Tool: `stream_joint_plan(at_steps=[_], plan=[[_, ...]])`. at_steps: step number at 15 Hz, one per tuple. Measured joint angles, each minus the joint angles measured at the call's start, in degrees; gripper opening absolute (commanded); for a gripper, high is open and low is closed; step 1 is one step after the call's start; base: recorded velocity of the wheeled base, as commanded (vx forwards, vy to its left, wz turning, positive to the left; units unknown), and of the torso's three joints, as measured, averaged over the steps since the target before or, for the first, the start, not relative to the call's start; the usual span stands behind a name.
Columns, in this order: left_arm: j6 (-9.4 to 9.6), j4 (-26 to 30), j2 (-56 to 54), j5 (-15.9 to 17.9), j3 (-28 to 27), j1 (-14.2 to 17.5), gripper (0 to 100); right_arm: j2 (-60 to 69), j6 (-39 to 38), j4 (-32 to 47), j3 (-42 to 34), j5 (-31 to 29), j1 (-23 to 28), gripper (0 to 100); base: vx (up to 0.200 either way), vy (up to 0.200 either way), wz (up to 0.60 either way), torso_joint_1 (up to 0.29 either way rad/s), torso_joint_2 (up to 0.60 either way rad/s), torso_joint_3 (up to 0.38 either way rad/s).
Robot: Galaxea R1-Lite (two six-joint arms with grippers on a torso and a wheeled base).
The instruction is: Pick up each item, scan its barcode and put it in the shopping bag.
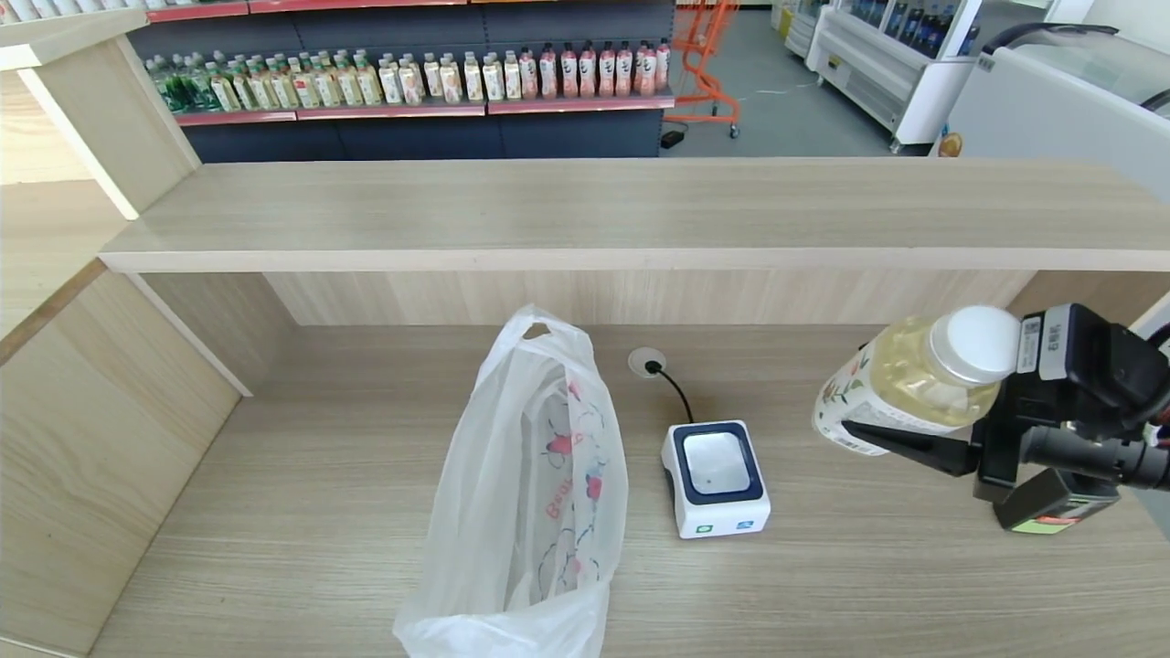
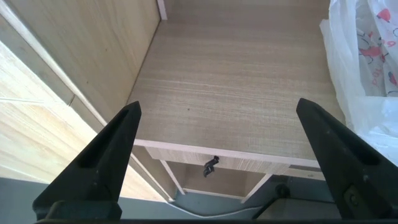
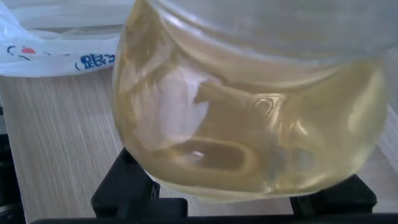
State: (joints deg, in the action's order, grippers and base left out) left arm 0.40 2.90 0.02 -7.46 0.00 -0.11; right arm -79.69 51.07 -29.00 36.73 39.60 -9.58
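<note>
Head view: one bottle point(image 1: 914, 384) clamped in the right gripper point(image 1: 900, 416) at frame right, one scanner point(image 1: 716, 477) at centre, one shopping bag point(image 1: 521, 512) beside it; left gripper point(image 2: 219, 107) spread apart

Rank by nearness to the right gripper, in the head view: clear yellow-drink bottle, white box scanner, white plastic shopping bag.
1. Clear yellow-drink bottle, held in the right gripper.
2. White box scanner, to its left.
3. White plastic shopping bag, farthest left.

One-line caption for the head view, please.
Right gripper holds a tilted drink bottle above the counter, right of the scanner and the open shopping bag.
</note>
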Motion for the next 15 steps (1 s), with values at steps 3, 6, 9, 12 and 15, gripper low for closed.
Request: stream_joint_plan(at_steps=[3,6,9,12,15], plan=[[0.04,0.0,0.0,0.0,0.0,0.0,100,-4.4,0.6,-2.6,2.7,-0.2,0.3,0,0.000,0.000,0.00,0.000,0.00,0.000],[0.02,0.0,0.0,0.0,0.0,0.0,100,-9.9,5.3,-5.8,3.4,3.0,0.1,0,0.000,0.000,0.00,0.000,0.00,0.000],[0.04,0.0,0.0,0.0,0.0,0.0,100,-14.6,10.9,-6.0,3.4,7.3,0.1,0,0.000,0.000,0.00,0.000,0.00,0.000],[0.04,0.0,0.0,0.0,0.0,0.0,100,-18.3,15.6,-6.1,3.9,10.3,0.1,0,0.000,0.000,0.00,0.000,0.00,0.000],[0.04,0.0,0.0,0.0,0.0,0.0,100,-23.0,21.9,-6.0,5.1,14.7,0.0,0,0.000,0.000,0.00,0.000,0.00,0.000]])
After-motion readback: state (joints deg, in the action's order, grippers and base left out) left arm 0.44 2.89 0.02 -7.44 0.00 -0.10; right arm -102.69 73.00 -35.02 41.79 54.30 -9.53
